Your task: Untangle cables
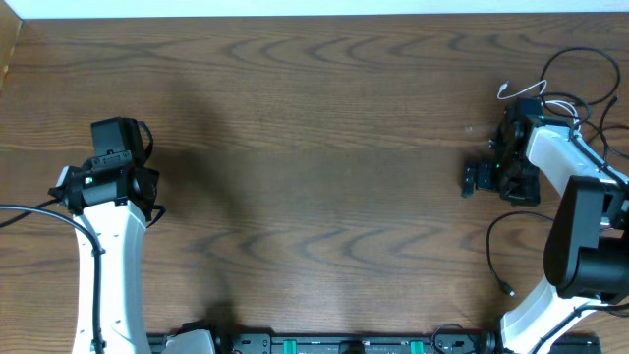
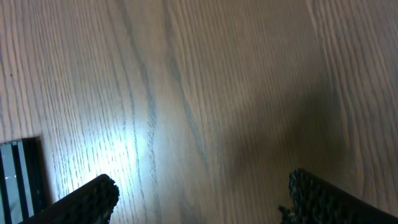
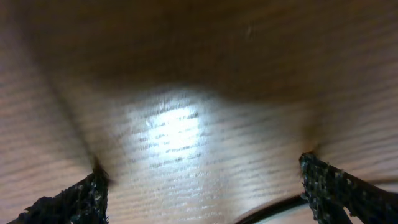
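Wood-grain table, mostly bare; cables [image 1: 507,289] sit at the far right around the right arm, black loops plus a short white cord [image 1: 505,92]. Likely light, limp, thin and slippery; best pinched near a plug end, not mid-loop. Left gripper [image 2: 208,199] spread wide, empty, well apart from them; right gripper [image 3: 208,196] also spread, nothing between. Only overhead shows the tangle; right wrist shows one black strand at its edge; left wrist shows wood and a dark, striped object at its corner.
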`<act>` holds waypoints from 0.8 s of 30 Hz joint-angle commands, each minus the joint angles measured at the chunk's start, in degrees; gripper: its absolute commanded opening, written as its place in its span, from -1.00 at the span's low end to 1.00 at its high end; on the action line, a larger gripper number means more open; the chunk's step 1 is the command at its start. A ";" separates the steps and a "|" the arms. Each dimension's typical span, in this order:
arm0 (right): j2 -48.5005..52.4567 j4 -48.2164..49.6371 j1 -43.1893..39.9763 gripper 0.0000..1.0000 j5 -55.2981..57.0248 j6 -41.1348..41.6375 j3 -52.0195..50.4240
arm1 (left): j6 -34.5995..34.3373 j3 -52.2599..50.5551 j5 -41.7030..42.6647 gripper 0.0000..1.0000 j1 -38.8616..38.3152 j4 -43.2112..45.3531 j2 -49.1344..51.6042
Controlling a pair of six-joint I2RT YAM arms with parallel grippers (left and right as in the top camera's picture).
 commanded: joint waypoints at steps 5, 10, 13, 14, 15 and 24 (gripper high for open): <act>-14.36 3.15 -0.44 0.99 -1.70 -1.44 -0.09 | 11.10 0.07 1.09 0.78 -0.39 2.10 0.33; -24.28 3.13 0.04 0.99 -2.40 -1.42 -0.09 | 23.52 0.07 7.74 0.78 -3.37 6.38 0.33; -27.85 2.43 0.92 0.98 -4.96 -1.33 -0.09 | 30.10 0.07 11.39 0.78 -6.34 8.50 0.33; -29.09 2.12 1.33 0.99 -5.31 -0.48 -0.09 | 32.22 0.07 12.31 0.79 -7.89 9.16 0.33; -29.53 1.99 1.49 0.99 -5.29 -0.07 -0.09 | 33.00 0.07 12.55 0.78 -8.57 9.33 0.33; -31.15 1.88 4.94 0.99 -6.51 0.28 -0.09 | 40.35 0.07 12.72 0.78 -20.48 12.13 0.33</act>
